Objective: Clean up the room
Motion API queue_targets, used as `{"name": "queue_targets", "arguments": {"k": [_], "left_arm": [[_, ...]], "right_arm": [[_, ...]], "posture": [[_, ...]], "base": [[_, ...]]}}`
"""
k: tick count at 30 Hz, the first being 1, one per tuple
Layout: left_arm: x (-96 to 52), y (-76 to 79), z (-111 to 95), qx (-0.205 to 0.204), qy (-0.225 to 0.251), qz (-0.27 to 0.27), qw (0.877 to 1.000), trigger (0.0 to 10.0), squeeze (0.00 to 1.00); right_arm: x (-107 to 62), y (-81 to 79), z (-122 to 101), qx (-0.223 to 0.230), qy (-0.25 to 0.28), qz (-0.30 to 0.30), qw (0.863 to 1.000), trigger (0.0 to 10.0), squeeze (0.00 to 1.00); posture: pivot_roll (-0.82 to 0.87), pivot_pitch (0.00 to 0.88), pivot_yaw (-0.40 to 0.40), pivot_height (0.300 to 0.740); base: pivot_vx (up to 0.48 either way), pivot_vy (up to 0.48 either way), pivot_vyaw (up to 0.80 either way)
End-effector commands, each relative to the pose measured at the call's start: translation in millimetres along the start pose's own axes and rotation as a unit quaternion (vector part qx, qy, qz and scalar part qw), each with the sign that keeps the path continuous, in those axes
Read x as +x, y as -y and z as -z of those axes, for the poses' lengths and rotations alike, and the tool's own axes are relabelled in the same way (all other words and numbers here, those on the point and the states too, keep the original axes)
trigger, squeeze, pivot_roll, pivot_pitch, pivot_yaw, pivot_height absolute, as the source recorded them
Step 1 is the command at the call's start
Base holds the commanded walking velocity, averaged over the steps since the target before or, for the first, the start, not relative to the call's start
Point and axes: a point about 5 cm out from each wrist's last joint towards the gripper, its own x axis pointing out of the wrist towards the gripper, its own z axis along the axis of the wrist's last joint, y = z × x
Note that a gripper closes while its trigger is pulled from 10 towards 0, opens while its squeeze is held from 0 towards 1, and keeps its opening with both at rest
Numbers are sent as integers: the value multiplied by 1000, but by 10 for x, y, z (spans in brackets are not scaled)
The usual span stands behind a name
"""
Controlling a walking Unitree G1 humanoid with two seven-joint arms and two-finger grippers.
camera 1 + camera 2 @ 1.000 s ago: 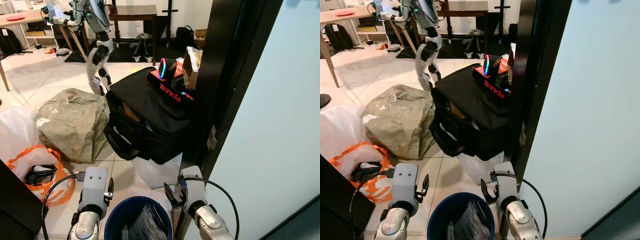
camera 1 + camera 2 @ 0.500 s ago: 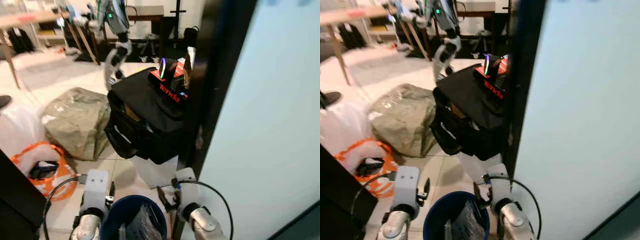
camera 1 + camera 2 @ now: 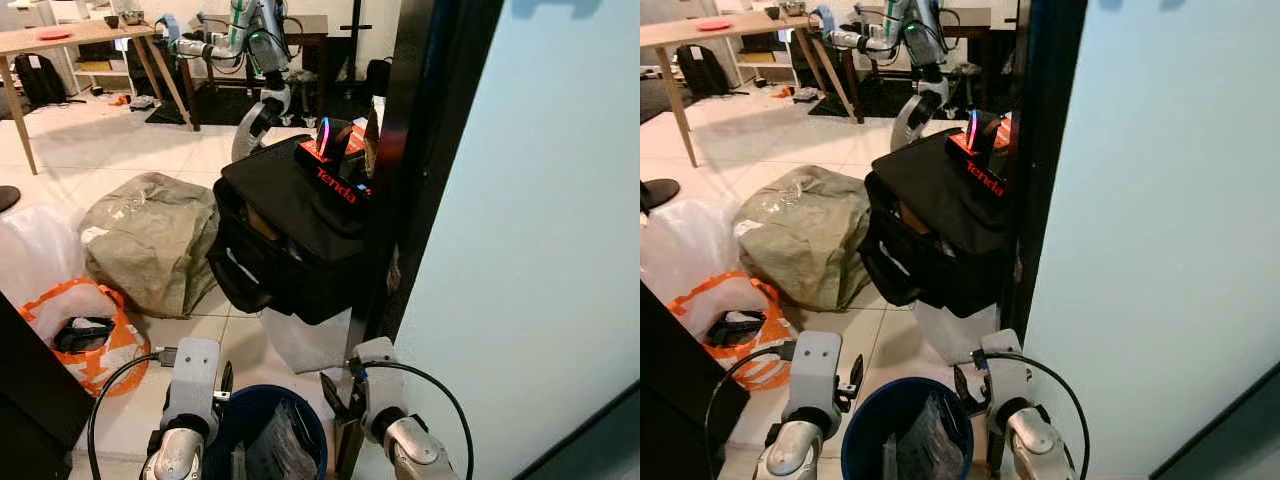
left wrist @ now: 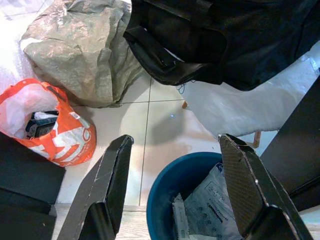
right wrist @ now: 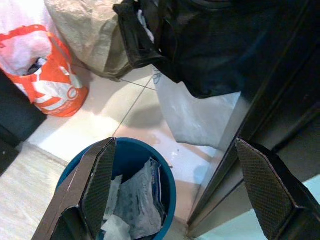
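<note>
A blue bin (image 3: 262, 432) holding crumpled paper and plastic (image 4: 210, 205) stands on the floor right in front of me. My left gripper (image 4: 172, 190) hangs open over its left rim and grips nothing. My right gripper (image 5: 175, 187) is open as well, empty, above the bin's right side beside the dark door frame (image 3: 425, 150). Beyond the bin stands a black bag (image 3: 290, 230) with a red Tenda box (image 3: 335, 182) on top. An orange bag (image 3: 85, 335) and a grey-green sack (image 3: 150, 235) lie to the left.
A white plastic bag (image 3: 312, 340) lies under the black bag, and another (image 3: 35, 250) lies at far left. A pale wall (image 3: 530, 250) closes off the right. Another robot (image 3: 258, 70) stands at the back by a wooden table (image 3: 60, 38). Black furniture (image 3: 30, 385) edges the near left.
The camera swung and settled, shifting the whole picture slightly. Both grippers stay open beside the bin. The other robot now appears closer to the black bag's far corner.
</note>
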Motion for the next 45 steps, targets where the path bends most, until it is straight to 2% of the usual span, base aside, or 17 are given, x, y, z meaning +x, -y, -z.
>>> {"name": "queue_targets", "arguments": {"k": [1, 14, 18, 19, 20, 23, 24, 26, 27, 29, 32, 37, 45], "left_arm": [[-26, -14, 29, 2, -8, 0, 1000, 10000, 0], [-40, 1, 58, 3, -14, 10, 1000, 10000, 0], [-100, 21, 219, 8, -51, 37, 998, 10000, 0], [-100, 21, 219, 8, -51, 37, 998, 10000, 0], [-153, 36, 345, 15, -84, 54, 995, 10000, 0], [-153, 36, 345, 15, -84, 54, 995, 10000, 0], [-207, 37, 471, 26, -120, 65, 990, 10000, 0], [-207, 37, 471, 26, -120, 65, 990, 10000, 0], [-257, 34, 576, 27, -146, 70, 986, 10000, 0], [-290, 27, 678, 26, -165, 65, 984, 10000, 0], [-288, 24, 689, 24, -165, 61, 984, 10000, 0], [-239, 0, 598, 18, -134, 39, 990, 10000, 0], [-223, -13, 590, 20, -130, 32, 991, 10000, 0]], "right_arm": [[-27, 18, 19, 8, 1, 6, 1000, 10000, 0], [-39, 43, 62, 2, -12, 18, 1000, 10000, 0], [-88, 101, 234, -27, -69, 34, 997, 10000, 0], [-88, 101, 234, -27, -69, 34, 997, 10000, 0], [-128, 144, 341, -33, -100, 48, 993, 10000, 0], [-128, 144, 341, -33, -100, 48, 993, 10000, 0], [-167, 193, 435, -35, -131, 66, 989, 10000, 0], [-167, 193, 435, -35, -131, 66, 989, 10000, 0], [-212, 249, 529, -37, -160, 86, 983, 10000, 0], [-274, 344, 612, -36, -178, 124, 976, 10000, 0], [-286, 370, 619, -33, -175, 134, 975, 10000, 0], [-287, 405, 562, -19, -149, 149, 977, 10000, 0], [-292, 402, 577, -16, -159, 164, 973, 10000, 0]], "posture": [[15, 130, -7, 740], [14, 133, -6, 740], [13, 135, -6, 740], [13, 135, -6, 740], [13, 135, -6, 740], [13, 135, -6, 740], [11, 137, -5, 740], [11, 137, -5, 740], [8, 137, -5, 740], [6, 136, -7, 740], [6, 136, -7, 740], [-1, 136, -4, 740], [-7, 140, -1, 740]], "base": [[0, 0, 0], [0, 0, 0], [0, 0, 0], [0, 0, 0], [0, 0, 0], [0, 0, 0], [0, 0, 0], [0, 0, 0], [0, 0, 0], [0, 0, 0], [0, 0, 0], [0, 0, 0], [0, 0, 0]]}}
